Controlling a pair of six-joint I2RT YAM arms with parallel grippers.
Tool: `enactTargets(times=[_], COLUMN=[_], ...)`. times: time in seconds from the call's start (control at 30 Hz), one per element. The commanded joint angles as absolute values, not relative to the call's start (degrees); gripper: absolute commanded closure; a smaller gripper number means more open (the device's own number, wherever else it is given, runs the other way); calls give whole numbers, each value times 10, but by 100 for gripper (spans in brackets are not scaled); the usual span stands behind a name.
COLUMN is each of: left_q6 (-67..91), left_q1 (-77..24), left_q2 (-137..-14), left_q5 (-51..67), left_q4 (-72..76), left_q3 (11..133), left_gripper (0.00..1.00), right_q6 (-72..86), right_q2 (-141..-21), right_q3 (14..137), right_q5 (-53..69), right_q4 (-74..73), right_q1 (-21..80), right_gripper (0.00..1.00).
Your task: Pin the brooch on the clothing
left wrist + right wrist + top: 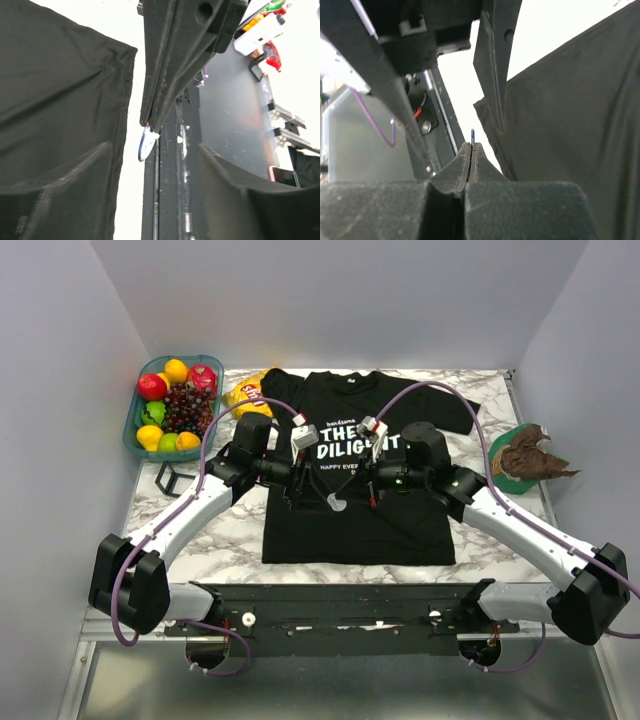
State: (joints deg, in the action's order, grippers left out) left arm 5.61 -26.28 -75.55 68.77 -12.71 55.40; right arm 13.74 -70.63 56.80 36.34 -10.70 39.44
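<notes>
The clothing is a black T-shirt with white print, lying flat in the middle of the marble table. Both grippers meet high above its lower front. My right gripper is shut on the brooch, a tiny round disc whose thin edge pokes out of the closed tips. In the left wrist view the brooch shows pale with a blue rim at the end of the right fingers. My left gripper stands open around them, touching nothing. Shirt fabric lies well below both.
A blue basket of fruit stands at the back left, with a yellow snack bag beside it. A green plate holding a brown crumpled thing sits at the right. A small black frame lies left of the shirt. White walls close in three sides.
</notes>
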Motion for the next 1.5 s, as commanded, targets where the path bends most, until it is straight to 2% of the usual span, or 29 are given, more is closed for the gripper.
enactTargets(times=[0.0,0.17,0.37,0.4,0.43,0.57,0.67,0.7,0.77,1.17,1.27,1.37,1.47], left_q6=[71,76,87,89,91,93,94,96,100,140,159,166,146], left_q1=[-265,-265,-266,-265,-265,-265,-266,-265,-265,-265,-265,-265,-265], left_q2=[-740,-741,-730,-730,-730,-726,-725,-725,-726,-721,-722,-730,-743], left_q5=[695,704,702,702,702,700,700,701,704,722,722,711,701], left_q4=[-98,-95,-77,-73,-71,-69,-66,-65,-61,-22,-3,-4,-46], left_q3=[552,550,543,542,542,542,541,541,540,528,518,520,533], left_gripper=[20,23,55,67,71,73,83,92,99,100,100,100,100], right_q6=[196,233,240,241,242,242,243,241,240,209,195,172,146], right_q2=[-678,-664,-664,-664,-663,-657,-651,-650,-648,-620,-626,-641,-646], right_q3=[548,527,521,520,518,508,500,497,491,472,478,511,527], right_q5=[312,308,309,311,311,305,298,295,287,248,277,303,294], right_q4=[-38,28,40,42,42,43,42,43,42,11,4,-44,-78], right_q1=[399,399,399,399,399,399,399,399,399,399,400,400,406], right_gripper=[99,99,99,99,99,99,99,99,99,99,99,94,82])
